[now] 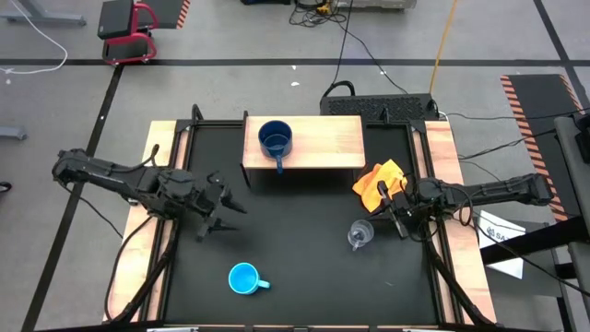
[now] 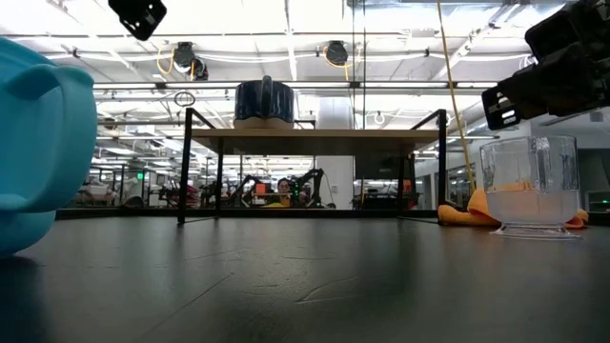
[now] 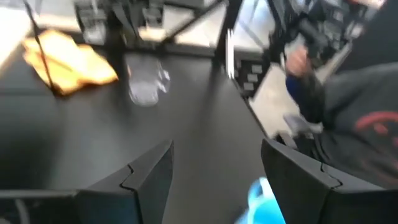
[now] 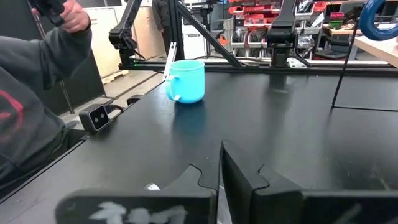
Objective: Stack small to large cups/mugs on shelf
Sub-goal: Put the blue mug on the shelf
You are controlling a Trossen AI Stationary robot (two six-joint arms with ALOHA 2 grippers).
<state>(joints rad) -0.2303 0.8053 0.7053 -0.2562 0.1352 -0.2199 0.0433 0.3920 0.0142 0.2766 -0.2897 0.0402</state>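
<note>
Navy mug (image 1: pixel 276 140) on shelf (image 1: pixel 323 138), left jaws wide, right jaws closed empty, "TROSSEN" lettering behind sky-blue mug (image 4: pixel 187 81)

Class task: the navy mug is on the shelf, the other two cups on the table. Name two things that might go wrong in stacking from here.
1. The navy mug stands near the shelf front edge; pushing the sky-blue mug into it might nudge it off.
2. The glass cup sits close beside the shut right gripper and the orange cloth; a careless move may tip it. The open left gripper holds nothing.
</note>
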